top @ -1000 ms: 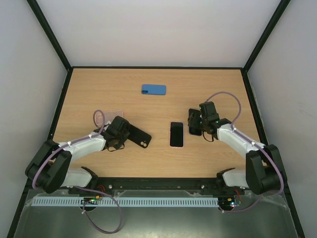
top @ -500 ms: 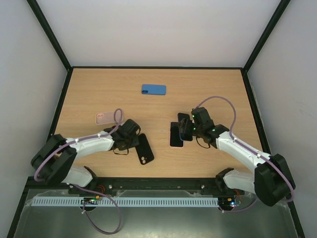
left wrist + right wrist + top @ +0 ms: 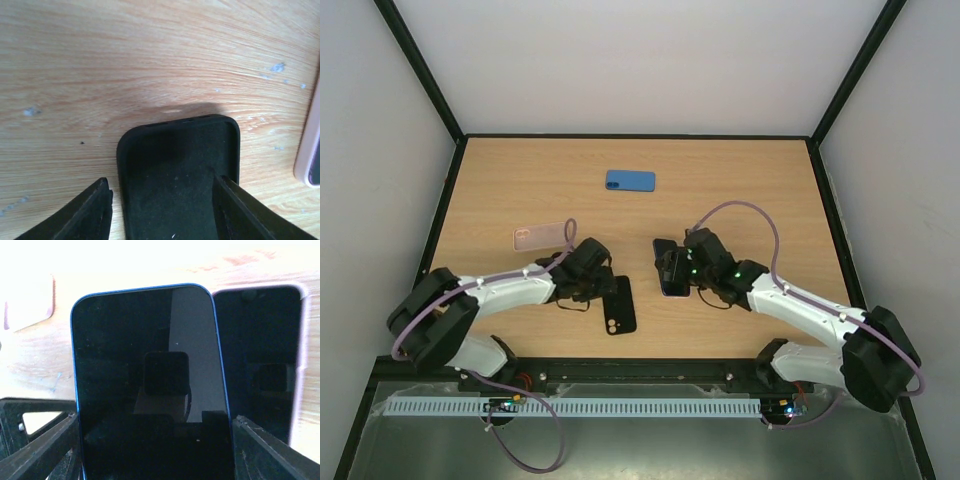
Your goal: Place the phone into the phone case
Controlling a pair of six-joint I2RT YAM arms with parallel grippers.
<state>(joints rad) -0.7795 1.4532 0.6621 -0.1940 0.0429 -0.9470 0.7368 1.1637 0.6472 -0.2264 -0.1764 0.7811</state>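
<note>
The black phone case [image 3: 619, 308] lies open side up on the table near the front edge; its soft lining [image 3: 175, 165] shows in the left wrist view. My left gripper [image 3: 604, 286] [image 3: 165, 212] stands open over the case's back end, one finger outside the left wall with bare wood between them, the other over the right side. The phone [image 3: 150, 385], dark-screened with a blue rim, is held across its width by my right gripper [image 3: 672, 268] [image 3: 157, 450], just right of the case and above the table.
A second phone in a pale pink cover [image 3: 676, 288] [image 3: 262, 360] lies right under the held phone. A clear pink case [image 3: 540, 237] [image 3: 27, 302] sits to the left, a blue case [image 3: 630, 180] at the back middle. Black frame rails [image 3: 640, 136] edge the table.
My left gripper dragged the black case right and toward the front, turned it lengthwise, then opened. My right gripper carried the phone left, over the pink-covered phone.
</note>
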